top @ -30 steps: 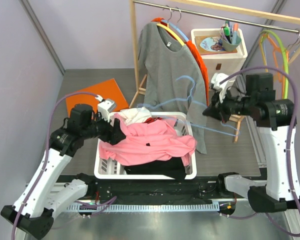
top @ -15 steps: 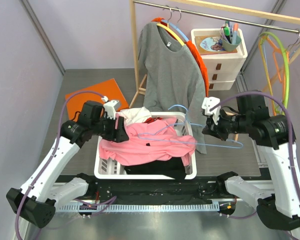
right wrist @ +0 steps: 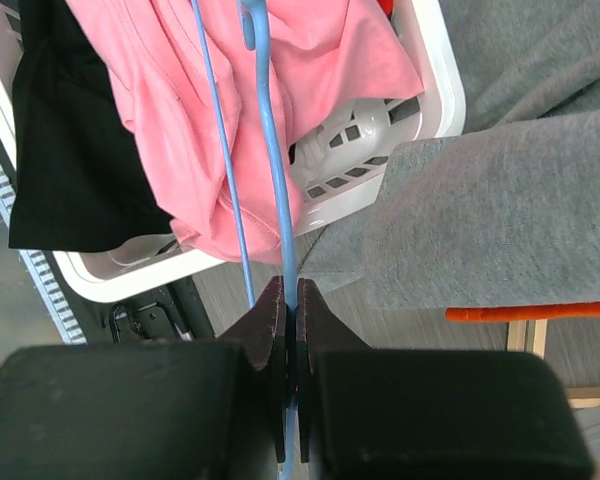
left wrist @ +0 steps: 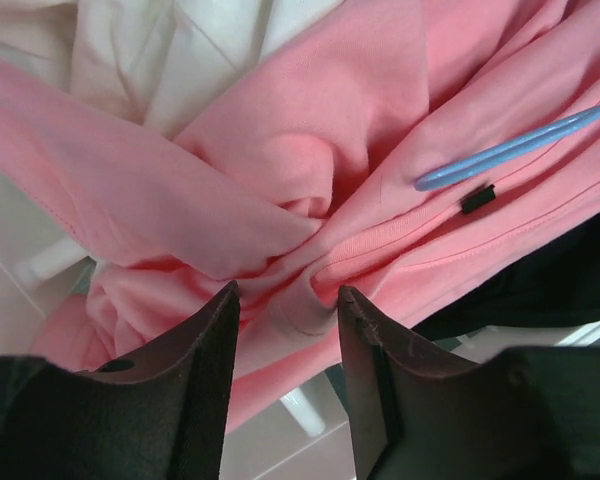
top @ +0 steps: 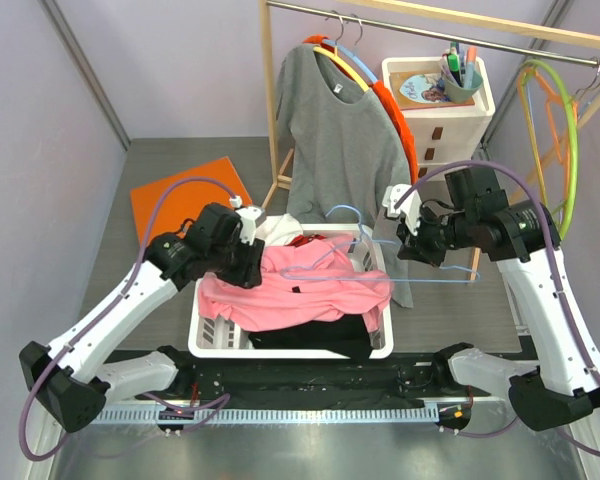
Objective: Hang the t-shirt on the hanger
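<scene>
Hanger (right wrist: 270,150) in right end effector (right wrist: 291,292)

The t-shirt (top: 310,295) hides most of the black garment (top: 325,338).

Grey shirt (top: 340,140) on rack (top: 430,30) behind white basket (top: 208,335) w/ black garment (top: 320,335).

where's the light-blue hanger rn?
Right of centre in the top view: the thin light-blue wire hanger is clamped in the right tool, reaching left over the pink cotton t-shirt in the white plastic laundry basket.
</scene>
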Available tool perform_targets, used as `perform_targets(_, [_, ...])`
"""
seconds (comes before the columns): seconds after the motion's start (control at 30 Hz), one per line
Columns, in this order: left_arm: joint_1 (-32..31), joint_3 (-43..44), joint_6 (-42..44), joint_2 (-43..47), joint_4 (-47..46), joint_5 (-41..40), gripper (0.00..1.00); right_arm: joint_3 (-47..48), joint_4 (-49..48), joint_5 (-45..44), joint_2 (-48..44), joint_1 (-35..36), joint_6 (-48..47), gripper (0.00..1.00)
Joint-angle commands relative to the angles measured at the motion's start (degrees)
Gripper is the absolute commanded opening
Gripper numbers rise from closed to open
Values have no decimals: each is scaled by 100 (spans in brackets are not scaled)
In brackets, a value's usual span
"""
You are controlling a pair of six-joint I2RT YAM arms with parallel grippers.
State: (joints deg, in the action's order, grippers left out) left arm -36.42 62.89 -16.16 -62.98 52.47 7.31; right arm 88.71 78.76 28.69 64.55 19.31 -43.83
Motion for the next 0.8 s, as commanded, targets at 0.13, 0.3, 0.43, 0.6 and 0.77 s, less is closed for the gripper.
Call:
perform_targets(0.13, [-189, 399, 122, -153, 255, -327, 28, 279, 746, -144, -110, 249, -187, 1])
perform_targets(0.3, [-303, 408, 333, -4, 422, -353, 6, 463, 737, 14, -14, 494, 41, 1])
perform_targets(0.43, [-479, 417, 412, 137, 352, -353, 4, 455, 597, 49, 110, 696, 182, 1])
perform_targets(0.6, [-567, 461, 447, 233, 343, -344, 4, 332, 281, -188, 171, 1039, 314, 1])
perform_targets(0.77, [-620, 399, 561, 339, 387, -353, 5, 279, 87, -337, 198, 1163, 446, 1])
